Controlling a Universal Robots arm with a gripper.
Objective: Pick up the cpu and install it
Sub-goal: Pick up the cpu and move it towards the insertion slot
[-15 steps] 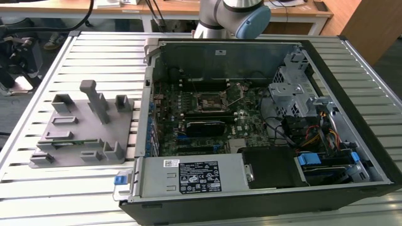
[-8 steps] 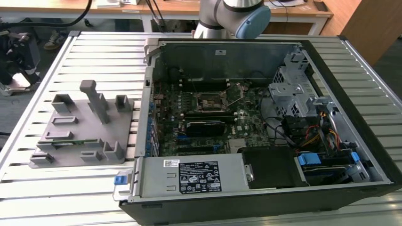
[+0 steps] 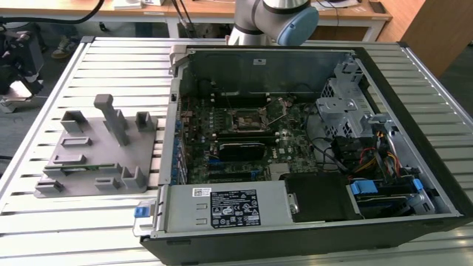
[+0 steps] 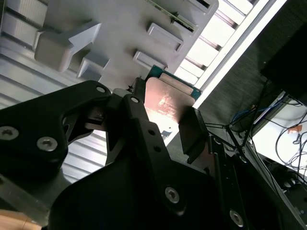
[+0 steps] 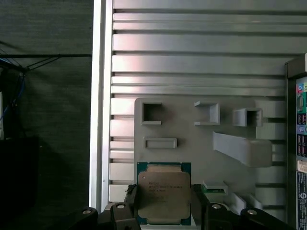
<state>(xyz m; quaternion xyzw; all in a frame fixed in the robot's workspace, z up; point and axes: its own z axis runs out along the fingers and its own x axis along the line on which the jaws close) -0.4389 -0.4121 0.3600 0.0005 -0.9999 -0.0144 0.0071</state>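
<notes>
Printed labels on the power supply (image 3: 221, 208), faint print on the cpu (image 5: 163, 194), none legible

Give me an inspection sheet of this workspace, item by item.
Surface: slatted metal table, carrying everything.
Job's things: cpu held over the grey fixture; motherboard socket inside the open computer case.
Clutter: nothing seen.
Grippers: gripper shut on the cpu's sides.
Cables: wire bundles inside the case; loose cables on the floor beyond the table's edge.
Surroundings: wooden desk behind the table.
</notes>
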